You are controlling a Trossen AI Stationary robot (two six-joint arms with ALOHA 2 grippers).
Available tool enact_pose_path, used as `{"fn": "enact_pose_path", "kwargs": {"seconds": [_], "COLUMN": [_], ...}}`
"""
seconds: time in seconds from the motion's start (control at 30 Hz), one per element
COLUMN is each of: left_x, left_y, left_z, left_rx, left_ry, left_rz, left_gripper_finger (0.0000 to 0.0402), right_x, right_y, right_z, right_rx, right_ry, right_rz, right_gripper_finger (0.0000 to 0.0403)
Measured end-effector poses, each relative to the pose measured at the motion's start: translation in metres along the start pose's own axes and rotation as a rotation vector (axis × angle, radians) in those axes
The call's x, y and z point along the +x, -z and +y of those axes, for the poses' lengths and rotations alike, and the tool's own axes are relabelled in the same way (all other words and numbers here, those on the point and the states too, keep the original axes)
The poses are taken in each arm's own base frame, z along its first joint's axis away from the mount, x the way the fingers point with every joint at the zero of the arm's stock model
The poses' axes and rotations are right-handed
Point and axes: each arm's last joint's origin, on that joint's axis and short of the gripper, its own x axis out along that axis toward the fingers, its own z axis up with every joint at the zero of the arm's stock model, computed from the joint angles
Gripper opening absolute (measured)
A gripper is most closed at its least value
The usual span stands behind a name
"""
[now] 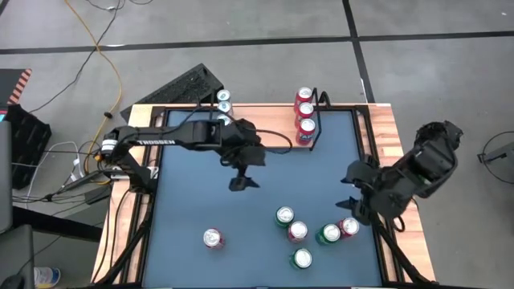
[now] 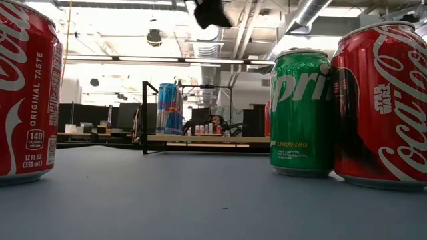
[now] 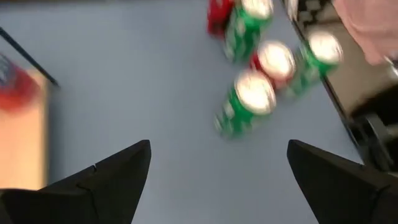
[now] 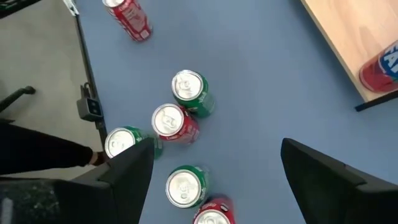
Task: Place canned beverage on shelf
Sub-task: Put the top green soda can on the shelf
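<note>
Jaws wide, empty, I note: left gripper [image 1: 243,182] short of can cluster [image 1: 309,229]; right gripper [image 1: 351,201] just beside it.

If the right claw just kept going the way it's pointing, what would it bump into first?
Probably the cluster of cans: the right gripper, jaws open, points down at the green can standing beside a red can. Depth is hard to judge.

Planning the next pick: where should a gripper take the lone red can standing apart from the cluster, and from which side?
Probably from straight above, fingers closing across the round body just under the top rim. The lone red can stands upright on the blue table with open surface all round, so any approach angle clears. The left gripper, open and hovering mid-table, looks nearer than the right gripper, which is open by the can cluster.
</note>
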Motion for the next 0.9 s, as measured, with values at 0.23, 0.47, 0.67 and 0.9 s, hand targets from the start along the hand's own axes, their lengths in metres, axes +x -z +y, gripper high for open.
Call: {"fn": "enact_pose_path", "kwargs": {"seconds": [0.23, 0.47, 0.67, 0.9], "left_x": [0.014, 0.059, 0.097, 0.130], "left_y": [-0.024, -0.023, -0.010, 0.007], "left_z": [-0.043, -0.054, -0.044, -0.044], "left_rx": [0.129, 0.174, 0.187, 0.189], "left_ry": [-0.023, 0.039, 0.091, 0.182], "left_rz": [-0.208, -0.239, -0.189, -0.113], "left_gripper_finger": [0.0361, 0.0361, 0.0361, 0.0361], "right_x": [0.004, 0.015, 0.023, 0.030], "right_y": [0.014, 0.035, 0.045, 0.049], "right_z": [0.007, 0.015, 0.017, 0.018], "right_rx": [-0.075, -0.160, -0.123, -0.063], "right_ry": [0.009, 0.022, 0.049, 0.062], "right_rz": [0.005, 0.053, 0.070, 0.071], "right_gripper_finger": [0.0333, 0.0333, 0.0333, 0.0333]}}
